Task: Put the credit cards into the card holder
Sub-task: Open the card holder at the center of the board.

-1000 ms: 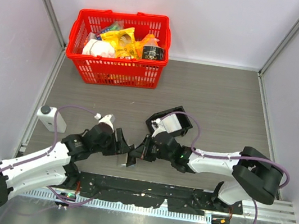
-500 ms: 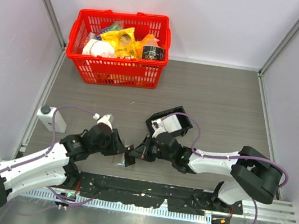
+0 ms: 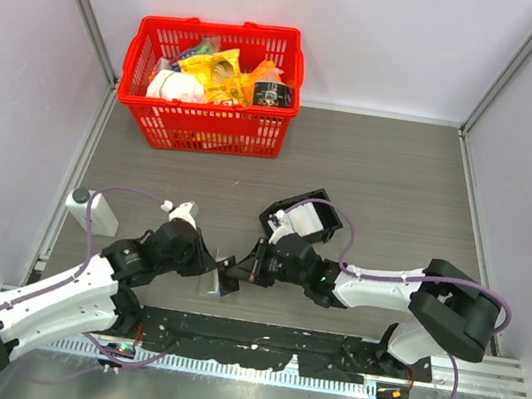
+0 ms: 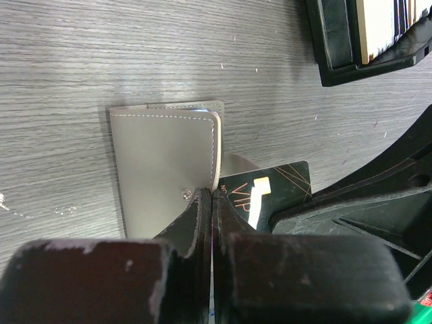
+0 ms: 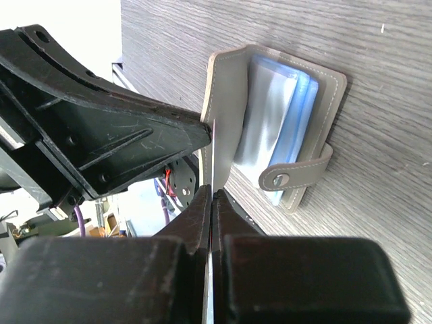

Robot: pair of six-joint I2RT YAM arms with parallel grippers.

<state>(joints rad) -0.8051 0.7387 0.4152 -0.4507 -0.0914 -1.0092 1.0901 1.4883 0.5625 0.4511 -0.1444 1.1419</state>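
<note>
The grey card holder (image 4: 162, 162) lies on the table with one cover stood up, its pale blue pockets (image 5: 283, 115) and snap strap (image 5: 297, 172) showing. My left gripper (image 4: 212, 199) is shut on the edge of that raised cover (image 5: 226, 101). My right gripper (image 5: 212, 196) is shut on a credit card (image 4: 270, 192), black with "VIP" lettering. That card (image 5: 211, 158) is seen edge-on right beside the raised cover. From above, both grippers (image 3: 224, 274) (image 3: 254, 263) meet over the card holder (image 3: 218, 287). More credit cards (image 4: 378, 20) lie in a black tray (image 4: 334, 40).
The black tray (image 3: 319, 198) sits just behind my right wrist. A red basket (image 3: 205, 119) full of groceries stands at the back left. A small white device (image 3: 92, 211) sits by the left wall. A black rail (image 3: 253, 344) runs along the near edge.
My left gripper has gone from open to shut on the card holder's cover and shifted slightly left. The right gripper stayed shut on its card, barely moving.
</note>
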